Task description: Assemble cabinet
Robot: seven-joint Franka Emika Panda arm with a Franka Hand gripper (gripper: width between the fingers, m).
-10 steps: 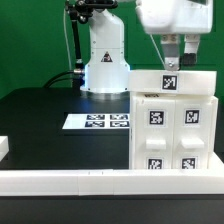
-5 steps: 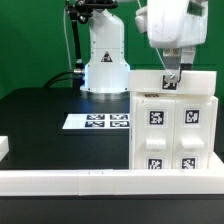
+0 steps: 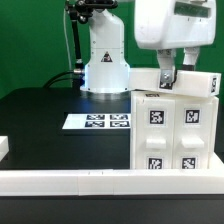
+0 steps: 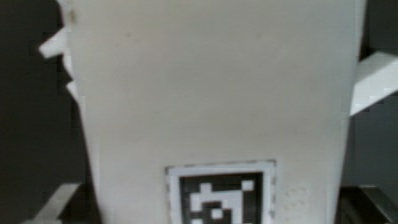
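The cabinet (image 3: 175, 130) stands at the exterior view's right, a white box with two tagged doors on its front. A white top panel (image 3: 196, 82) lies tilted across its top. My gripper (image 3: 165, 77) has come down on this panel and is shut on it, hiding its tag in the exterior view. In the wrist view the panel (image 4: 205, 90) fills the picture, with its black-and-white tag (image 4: 222, 195) between the dark fingers (image 4: 63, 203).
The marker board (image 3: 97, 121) lies flat on the black table left of the cabinet. A long low white rail (image 3: 90, 181) runs along the front edge. The robot base (image 3: 105, 62) stands behind. A small white piece (image 3: 3, 147) sits at the far left.
My gripper has come down onto the top panel and closed on it. The panel, which lay level with its tag showing, is now tilted and turned on the cabinet.
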